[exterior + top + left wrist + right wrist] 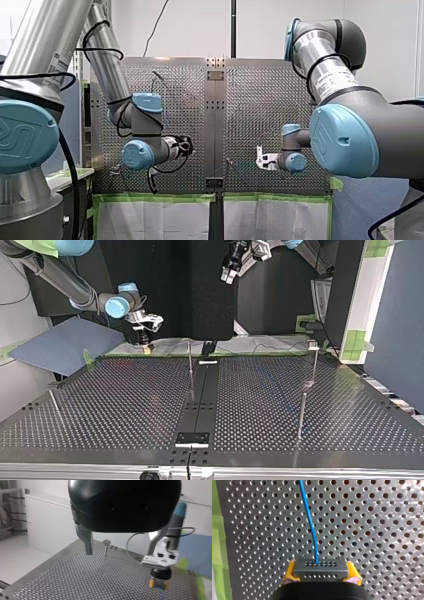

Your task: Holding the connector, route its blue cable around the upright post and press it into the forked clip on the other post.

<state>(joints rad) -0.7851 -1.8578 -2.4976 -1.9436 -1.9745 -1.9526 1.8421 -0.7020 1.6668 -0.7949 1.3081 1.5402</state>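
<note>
As connector [320, 567] hangs over it, perforated table [374, 530] glints.

My left gripper [122, 546] hangs high, pointing down, its metal fingers [88, 542] spread wide apart; in the top view it sits at twelve o'clock. My right gripper [320, 576], at ten o'clock there, hangs low, its yellow pads [289, 571] clamped on the connector [320, 567].

Thin blue cable [308, 517] runs out of frame ahead of my right tool [321, 574], whose black body hides the base of the grey rectangular connector [320, 567].
</note>
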